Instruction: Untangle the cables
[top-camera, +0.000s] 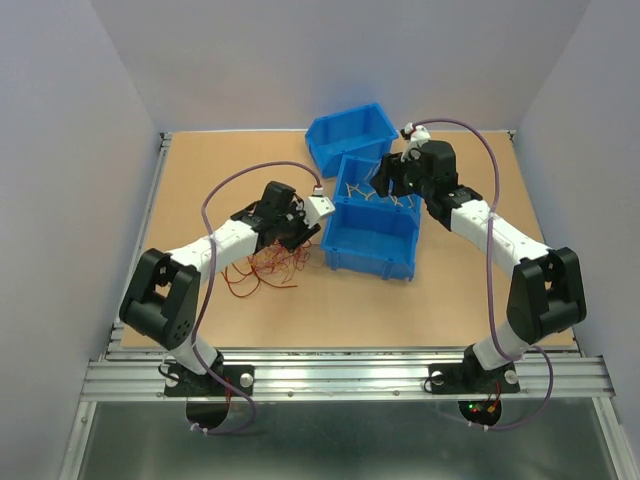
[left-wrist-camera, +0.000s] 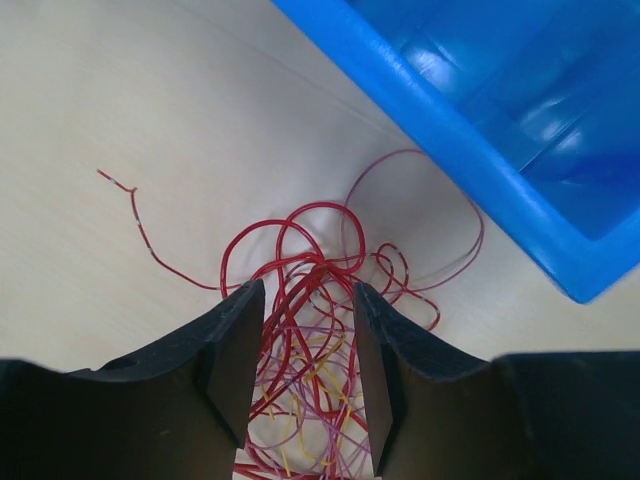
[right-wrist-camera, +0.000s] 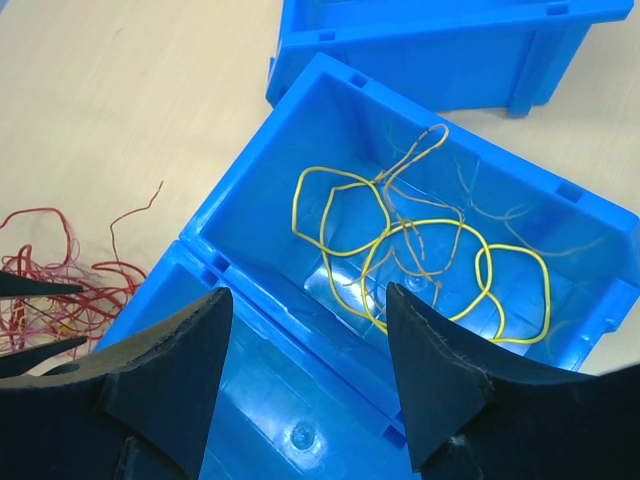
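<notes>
A tangle of thin red, yellow and pale purple cables (top-camera: 262, 270) lies on the table left of the blue bins. My left gripper (top-camera: 296, 233) hangs low over it, open. In the left wrist view the tangle (left-wrist-camera: 318, 245) runs between the spread jaws of the left gripper (left-wrist-camera: 308, 292), and I cannot tell whether the fingers touch it. My right gripper (top-camera: 384, 181) is open and empty above the middle bin (top-camera: 345, 205). In the right wrist view the right gripper (right-wrist-camera: 308, 296) hangs over that bin's near wall, and loose yellow and brownish cables (right-wrist-camera: 420, 255) lie on its floor.
Three blue bins stand at centre back: a far one (top-camera: 350, 132), the middle one, and a near one (top-camera: 370, 240) against it. The near bin's wall (left-wrist-camera: 440, 130) is just right of the tangle. The table's metal rail (top-camera: 340, 375) runs along the front.
</notes>
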